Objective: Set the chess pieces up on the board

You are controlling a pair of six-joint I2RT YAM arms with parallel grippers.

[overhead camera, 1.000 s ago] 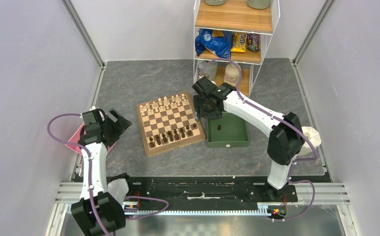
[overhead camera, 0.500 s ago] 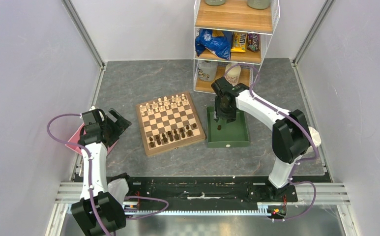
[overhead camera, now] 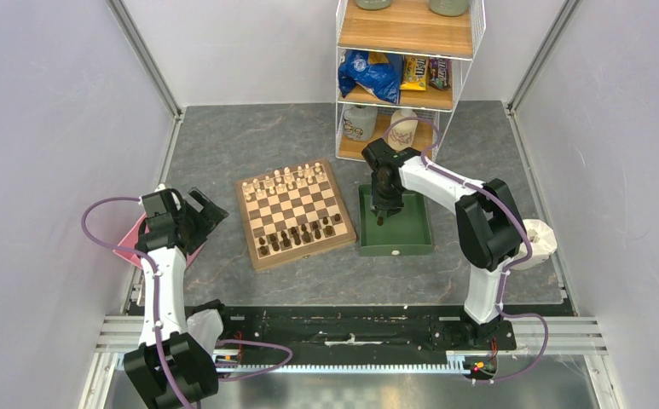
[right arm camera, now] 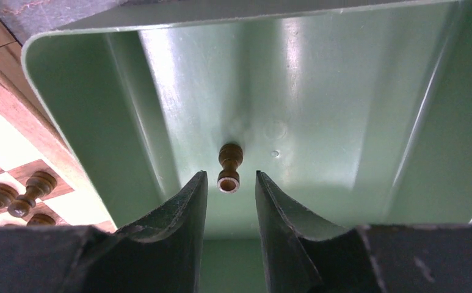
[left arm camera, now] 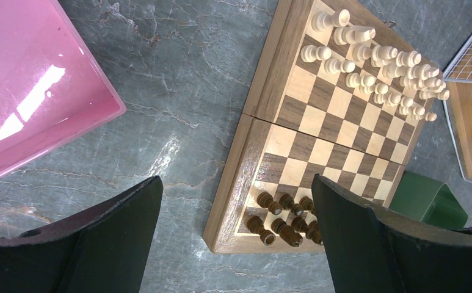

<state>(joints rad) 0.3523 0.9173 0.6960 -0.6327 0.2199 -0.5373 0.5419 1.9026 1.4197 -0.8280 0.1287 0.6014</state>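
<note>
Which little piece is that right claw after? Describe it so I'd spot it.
Right of the chessboard sits a green tray. On its floor one dark-brown rook stands upright at the tips of the right gripper, the only piece there.

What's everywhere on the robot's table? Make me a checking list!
Surface: grey marbled table.
Job's things: dark pieces stand on the board, near rows; a lone piece stands in the green tray.
Clutter: pink tray; pale pieces on far rows.
Grippers: left gripper open, empty; right gripper straddles the lone piece, gaps showing.
Cables: purple cables loop beside both arms.
Surroundings: snack shelf, white walls.
</note>
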